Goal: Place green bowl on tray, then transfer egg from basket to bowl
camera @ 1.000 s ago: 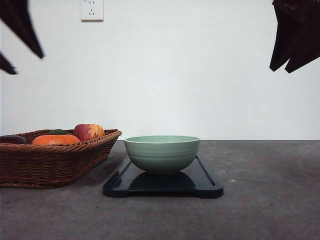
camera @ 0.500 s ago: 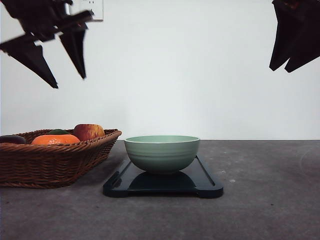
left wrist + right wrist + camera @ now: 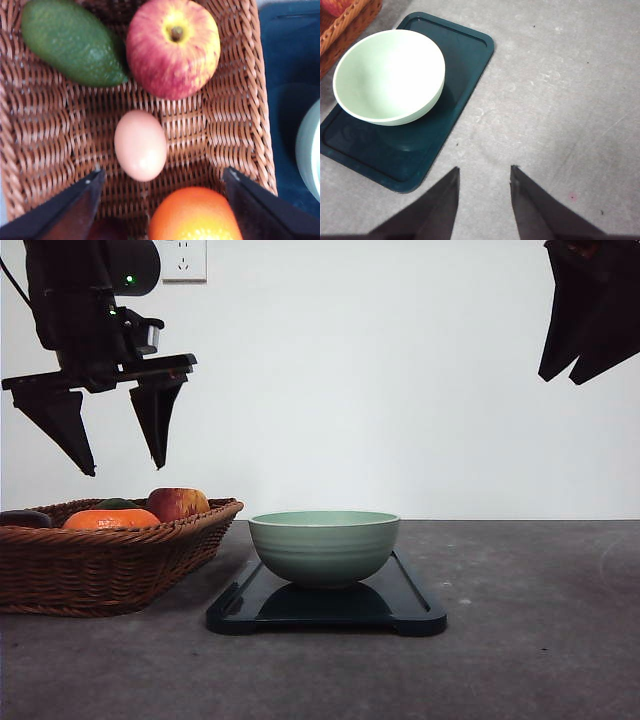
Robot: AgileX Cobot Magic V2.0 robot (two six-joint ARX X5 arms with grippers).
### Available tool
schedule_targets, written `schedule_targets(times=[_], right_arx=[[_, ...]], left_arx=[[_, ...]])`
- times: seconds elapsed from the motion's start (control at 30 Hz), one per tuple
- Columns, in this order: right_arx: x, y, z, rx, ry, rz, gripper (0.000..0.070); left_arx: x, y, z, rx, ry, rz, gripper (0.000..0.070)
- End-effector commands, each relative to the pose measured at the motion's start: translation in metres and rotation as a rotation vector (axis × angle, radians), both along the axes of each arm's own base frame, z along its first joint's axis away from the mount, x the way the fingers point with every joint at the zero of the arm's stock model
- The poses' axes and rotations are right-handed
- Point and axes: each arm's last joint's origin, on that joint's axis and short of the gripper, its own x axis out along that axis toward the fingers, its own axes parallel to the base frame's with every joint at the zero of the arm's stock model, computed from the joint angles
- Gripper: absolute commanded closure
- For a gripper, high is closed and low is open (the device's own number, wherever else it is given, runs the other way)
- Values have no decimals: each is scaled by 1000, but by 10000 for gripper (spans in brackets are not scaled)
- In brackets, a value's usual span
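The first half of the task looks done: the pale sage-green glossy round bowl (image 3: 324, 546) sits upright on the flat dark navy-black rectangular tray (image 3: 415, 607), which lies on the grey worktop (image 3: 540, 640) near the middle of the scene. In the right wrist view the bowl (image 3: 389, 75) is empty, so the transfer is still to do.

The pale, smooth egg (image 3: 140, 144) lies on the floor of the wide brown woven wicker basket (image 3: 110, 565), at the left of the scene just beside the tray. Around it in the basket are a red-and-yellow apple (image 3: 172, 47), a dark green avocado-shaped fruit (image 3: 71, 42) and an orange fruit (image 3: 196, 215); the egg seems to be clear of all three, though its gap to the orange is hard to judge.

The left pincer (image 3: 118, 430) hangs above the basket, its jaws spread wide and empty, with the egg lying between their lines in the wrist view. The right pincer (image 3: 484, 174) is raised at the far right, part open and holding nothing. What remains is the descent, the grasp, the carry to the bowl and the release.
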Motion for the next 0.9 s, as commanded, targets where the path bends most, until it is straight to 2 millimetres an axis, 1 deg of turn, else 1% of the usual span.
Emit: schedule_targets(times=[0.0, 0.4, 0.87], right_arx=[[2, 2, 0, 5, -3, -3, 501], [2, 2, 0, 8, -1, -6, 501], [2, 2, 0, 21, 1, -18, 501]], left_arx=[[8, -3, -5, 9, -2, -11, 183], [24, -5, -38, 38, 60, -3, 188], [35, -4, -59, 73, 84, 14, 189]])
